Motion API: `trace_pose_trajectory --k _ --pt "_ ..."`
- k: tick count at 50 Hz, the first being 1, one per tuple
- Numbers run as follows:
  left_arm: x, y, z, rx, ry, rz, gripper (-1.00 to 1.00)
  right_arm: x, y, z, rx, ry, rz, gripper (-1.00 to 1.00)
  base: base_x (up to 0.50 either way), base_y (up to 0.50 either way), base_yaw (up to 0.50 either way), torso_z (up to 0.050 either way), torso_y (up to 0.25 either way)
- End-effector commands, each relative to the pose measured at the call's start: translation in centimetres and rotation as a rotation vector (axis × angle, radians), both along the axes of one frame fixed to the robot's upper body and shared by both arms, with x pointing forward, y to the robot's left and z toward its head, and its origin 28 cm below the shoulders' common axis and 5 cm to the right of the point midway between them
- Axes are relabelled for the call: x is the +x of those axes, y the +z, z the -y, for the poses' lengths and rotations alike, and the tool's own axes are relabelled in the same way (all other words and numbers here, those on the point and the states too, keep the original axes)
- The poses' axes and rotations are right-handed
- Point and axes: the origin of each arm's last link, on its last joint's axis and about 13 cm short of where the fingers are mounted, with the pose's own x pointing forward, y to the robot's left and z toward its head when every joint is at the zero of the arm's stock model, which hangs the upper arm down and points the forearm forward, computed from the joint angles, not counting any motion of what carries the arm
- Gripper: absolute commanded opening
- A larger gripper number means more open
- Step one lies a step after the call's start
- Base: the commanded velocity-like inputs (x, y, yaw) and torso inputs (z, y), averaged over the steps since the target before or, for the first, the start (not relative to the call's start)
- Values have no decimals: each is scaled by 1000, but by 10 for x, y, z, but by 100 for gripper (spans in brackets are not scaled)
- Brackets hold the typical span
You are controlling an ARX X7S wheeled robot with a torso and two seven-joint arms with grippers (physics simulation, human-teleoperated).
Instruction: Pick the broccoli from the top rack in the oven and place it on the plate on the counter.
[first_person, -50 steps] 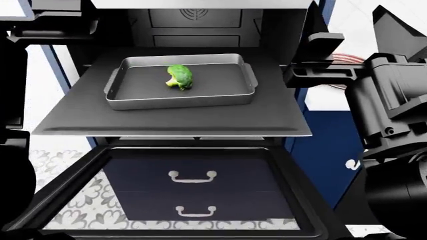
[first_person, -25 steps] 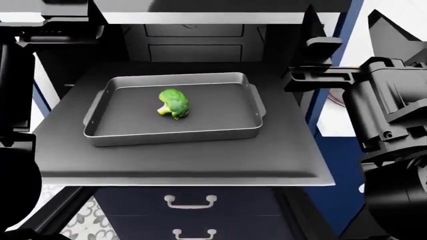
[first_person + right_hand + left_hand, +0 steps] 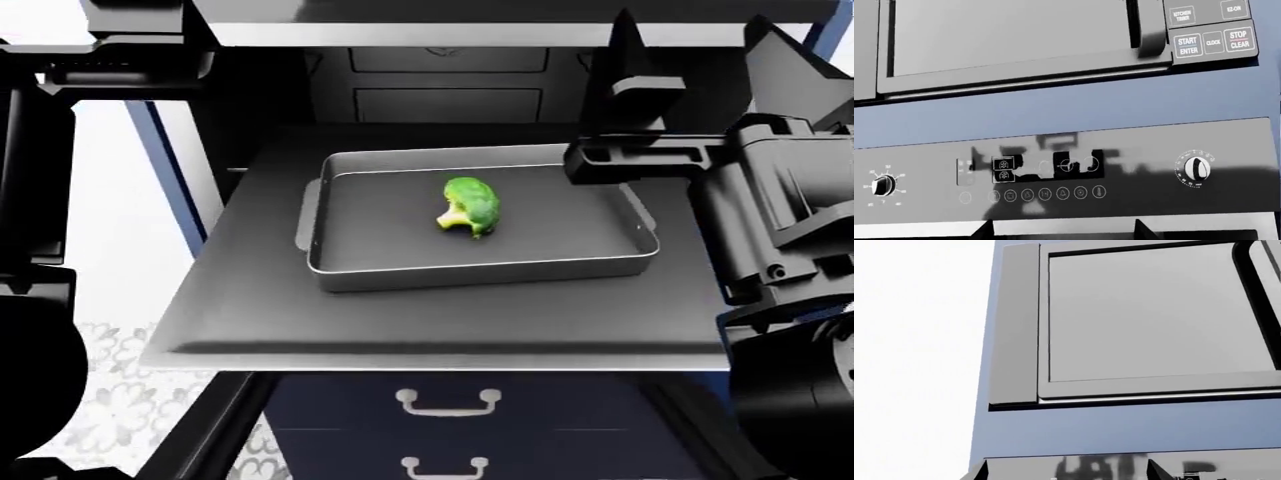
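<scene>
The broccoli [image 3: 470, 207], a small green floret, lies in a silver baking tray [image 3: 481, 262] on the top rack [image 3: 400, 335], which is pulled out of the oven [image 3: 441, 90]. My right gripper [image 3: 705, 60] points upward to the right of the tray, well above the rack, open and empty. In its wrist view, the right gripper [image 3: 1064, 231] faces the oven's control panel [image 3: 1067, 170]. The left gripper [image 3: 1067, 472] is open too, aimed at a grey door panel [image 3: 1154, 315]. The plate and the counter are out of view.
The open oven door [image 3: 214, 430] hangs below the rack, with navy drawers [image 3: 447, 400] seen through its glass. A microwave [image 3: 1021, 40] with a keypad sits above the oven. My left arm [image 3: 40, 150] fills the left edge. Patterned floor [image 3: 94, 400] shows at lower left.
The head view has shifted, so the rack, tray and broccoli now sit further right in it and closer to my right gripper. Both grippers stay open and raised.
</scene>
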Motion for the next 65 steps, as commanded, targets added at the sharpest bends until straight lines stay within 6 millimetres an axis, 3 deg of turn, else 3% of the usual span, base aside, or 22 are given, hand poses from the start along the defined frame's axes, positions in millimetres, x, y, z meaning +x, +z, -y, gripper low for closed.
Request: trace_pose_trajectory --k 1,7,12,17,28,37,49,56,65 --pt "0 0 0 2 0 1 100 0 0 -1 -6 5 -4 100 -1 500 0 0 0" --pt "0 -1 0 -4 0 -1 100 1 -3 -1 -30 21 -23 100 0 234 0 0 0" --pt "-1 -4 0 -14 -6 -4 100 12 9 -1 -80 97 -95 100 0 0 0 0 0" --pt "-4 -6 0 -26 -15 -7 100 26 13 -3 -85 241 -302 100 0 0 0 0 0" --pt "-7 -8 -2 -34 -15 -8 100 54 14 1 -152 246 -648 100 0 0 0 0 0" --pt "-8 -7 0 -32 -21 -9 100 80 29 3 -236 152 -680 100 0 0 0 0 0" --pt "-9 -5 5 -21 -35 -13 100 91 48 4 -247 184 -716 100 0 0 0 0 0" --pt "-9 -5 6 -18 -34 -14 100 92 33 0 -154 243 -817 100 0 0 0 0 0" --pt "-11 -5 6 -19 -35 -13 100 100 26 -7 -169 267 -854 100 0 0 0 0 0"
